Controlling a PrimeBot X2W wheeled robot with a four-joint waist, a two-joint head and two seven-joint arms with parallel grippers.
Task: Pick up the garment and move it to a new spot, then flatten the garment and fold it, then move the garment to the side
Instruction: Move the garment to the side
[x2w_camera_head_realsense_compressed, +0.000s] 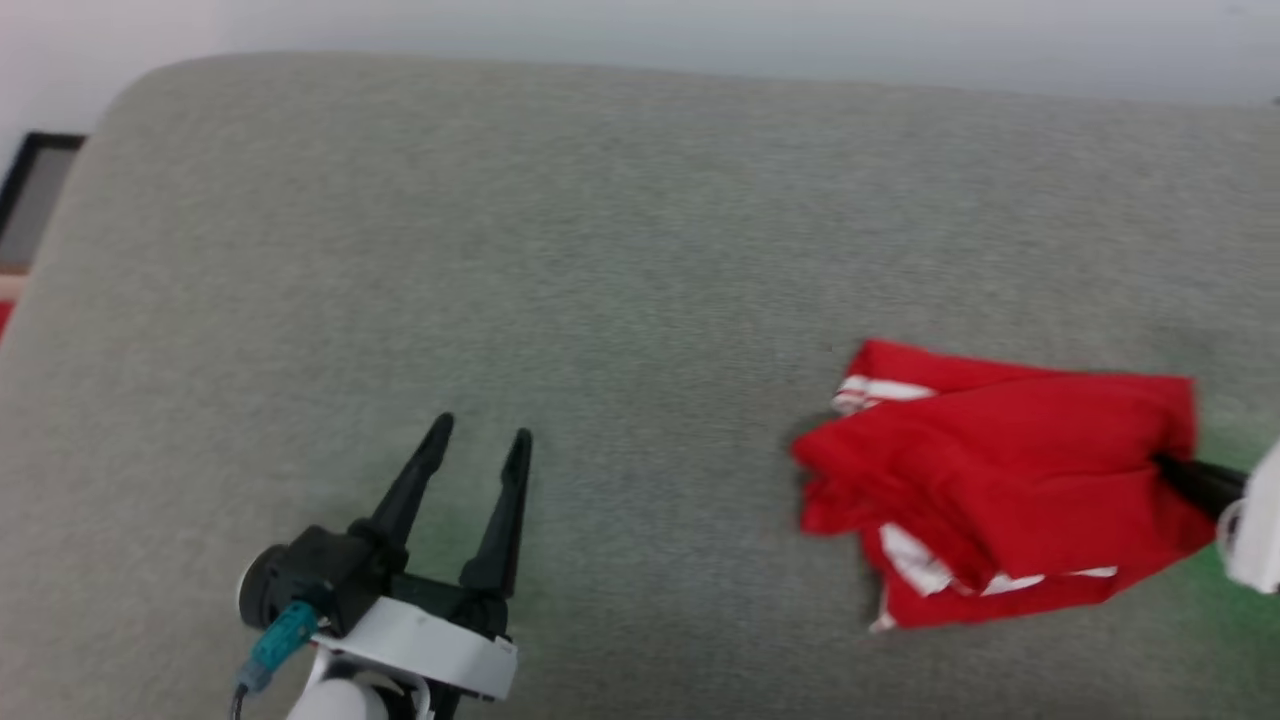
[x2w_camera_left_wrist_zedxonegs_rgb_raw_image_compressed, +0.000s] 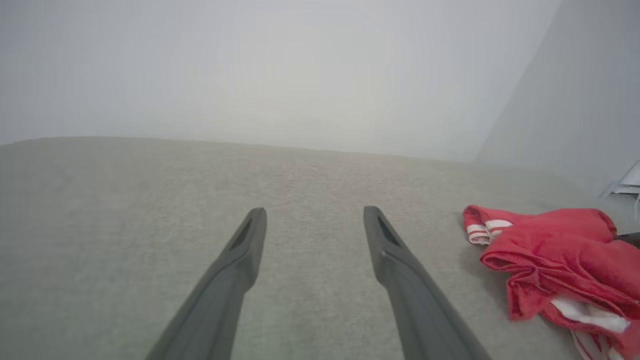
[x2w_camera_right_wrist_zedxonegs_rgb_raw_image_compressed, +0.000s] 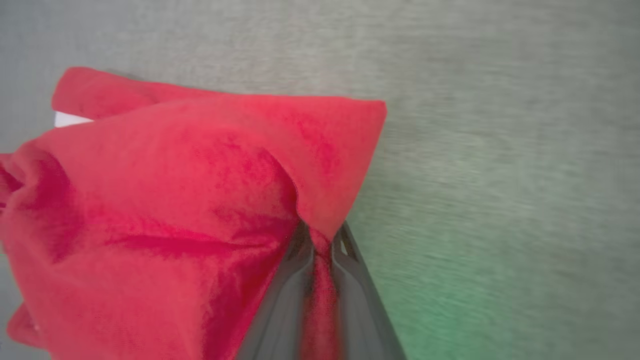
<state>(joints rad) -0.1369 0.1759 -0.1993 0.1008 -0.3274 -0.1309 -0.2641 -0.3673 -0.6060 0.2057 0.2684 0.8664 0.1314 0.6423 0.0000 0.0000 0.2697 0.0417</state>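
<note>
1. The left gripper (x2w_camera_head_realsense_compressed: 482, 428), two long dark tapering fingers on a white wrist, sits well to the left of the bright red soft garment (x2w_camera_head_realsense_compressed: 1000, 460). Its fingers are spread wide, with nothing between them and nothing touched. In the left wrist view the gripper (x2w_camera_left_wrist_zedxonegs_rgb_raw_image_compressed: 314, 212) frames bare pale grey woven fabric surface (x2w_camera_left_wrist_zedxonegs_rgb_raw_image_compressed: 310, 170).
2. The garment lies bunched on that grey surface (x2w_camera_head_realsense_compressed: 600, 250). A white sleeve end with thin red stripes (x2w_camera_head_realsense_compressed: 880, 392) pokes out at its upper left corner, and more white trim shows along its lower edge. In the left wrist view the garment (x2w_camera_left_wrist_zedxonegs_rgb_raw_image_compressed: 550, 250) lies off to the right of the open fingers, apart from them, its striped cuff (x2w_camera_left_wrist_zedxonegs_rgb_raw_image_compressed: 487, 231) nearest them.
3. The right gripper (x2w_camera_head_realsense_compressed: 1165, 465) enters the garment's right edge, its dark fingers half buried in cloth. In the right wrist view its fingers (x2w_camera_right_wrist_zedxonegs_rgb_raw_image_compressed: 322, 237) are pressed nearly together, pinching a narrow fold of the red garment (x2w_camera_right_wrist_zedxonegs_rgb_raw_image_compressed: 175, 200) between them, and the cloth rises in a peak from that pinch.
</note>
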